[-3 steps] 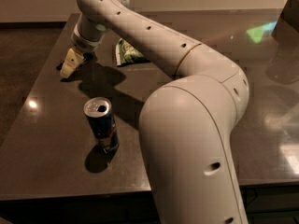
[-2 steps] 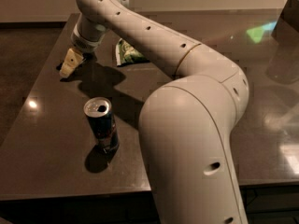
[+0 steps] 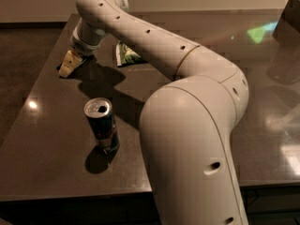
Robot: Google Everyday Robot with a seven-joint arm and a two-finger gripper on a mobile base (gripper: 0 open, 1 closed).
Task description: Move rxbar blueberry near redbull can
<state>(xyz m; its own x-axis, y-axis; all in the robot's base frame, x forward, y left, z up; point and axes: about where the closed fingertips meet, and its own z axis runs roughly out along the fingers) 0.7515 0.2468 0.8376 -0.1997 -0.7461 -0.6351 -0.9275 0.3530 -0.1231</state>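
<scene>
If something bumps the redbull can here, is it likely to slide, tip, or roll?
The redbull can stands upright, tall and slim, so a high push would probably tip it. Its top is open, so it may be light and could spill. Tipped, it would likely roll on the smooth table. The gripper is by the table's far left edge.

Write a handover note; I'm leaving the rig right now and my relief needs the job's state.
The gripper is low over the table's far left, well apart from the redbull can, upright near the front left.
The rxbar blueberry is not in sight; the gripper may hide it.
A green chip bag lies further back.
Done: no bar by the can.
Left: bring it beside the can.
</scene>
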